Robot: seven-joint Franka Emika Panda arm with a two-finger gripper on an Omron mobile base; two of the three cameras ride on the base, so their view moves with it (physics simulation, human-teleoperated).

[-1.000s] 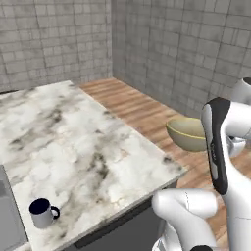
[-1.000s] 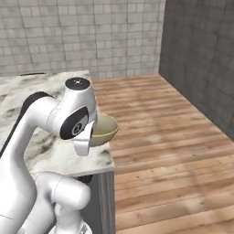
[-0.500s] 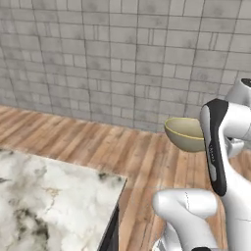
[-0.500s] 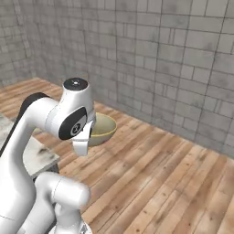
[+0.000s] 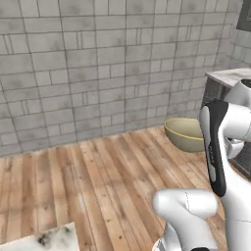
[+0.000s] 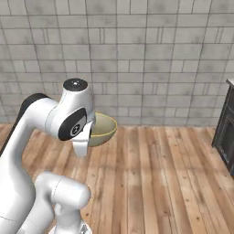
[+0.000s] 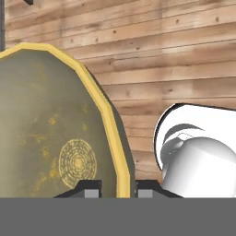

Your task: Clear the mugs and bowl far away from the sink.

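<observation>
The bowl [image 5: 184, 133] is tan to olive-yellow and hangs in the air above the wooden floor, beside my white arm. From the other side the bowl [image 6: 103, 130] pokes out to the right of the arm's upper joint. In the hand view the bowl [image 7: 50, 129] fills the left half, its yellow rim running down between my fingertips. My gripper [image 7: 119, 190] is shut on that rim. The mugs and the sink are out of view.
A grey tiled wall [image 5: 98, 63] stands ahead across the plank floor [image 6: 155, 183]. A marble counter corner [image 5: 46, 240] shows at the lower left. Another marble-topped counter [image 5: 230, 76] and a dark cabinet [image 6: 226, 132] stand at the right.
The whole picture has swung: the base has turned away from the marble counter with the mug, which has left both views but for a corner. The bowl stays held in the same place by the arm.
</observation>
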